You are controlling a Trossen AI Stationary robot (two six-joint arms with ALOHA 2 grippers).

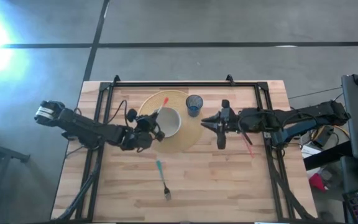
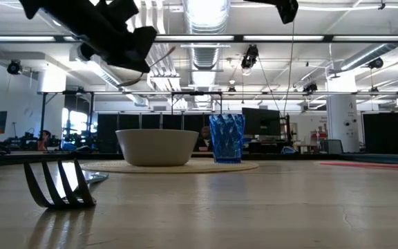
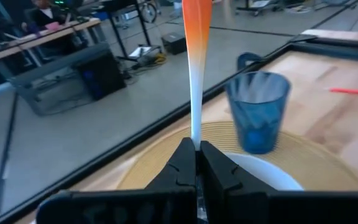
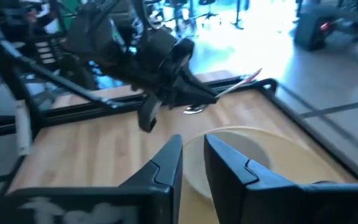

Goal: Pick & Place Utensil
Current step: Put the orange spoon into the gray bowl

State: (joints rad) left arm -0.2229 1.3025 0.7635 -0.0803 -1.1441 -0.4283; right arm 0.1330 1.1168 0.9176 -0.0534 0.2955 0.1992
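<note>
My left gripper (image 1: 152, 126) hovers over the near-left rim of the white bowl (image 1: 169, 122), shut on a utensil with a white-to-orange handle (image 1: 161, 106). The bowl and a blue cup (image 1: 194, 104) stand on a round woven mat (image 1: 188, 138). A teal-handled fork (image 1: 162, 179) lies on the table nearer the front; its tines (image 2: 57, 184) fill the low view's foreground. A red utensil (image 1: 248, 145) lies under my right arm. My right gripper (image 1: 209, 122) is moving at the mat's right edge, open and above the table. My left gripper pinches the utensil between its two fingers at the white lower part of the handle (image 3: 196, 138). The orange end (image 3: 197, 25) sticks out beyond the fingertips, slanting up toward the table's far side. The utensil is lifted clear above the bowl (image 2: 157, 146).
A black frame rail (image 1: 185, 84) runs along the table's far side and down both flanks. Bare wood lies between the fork and the right arm. Beyond the table are desks, a person (image 3: 42, 14) and equipment.
</note>
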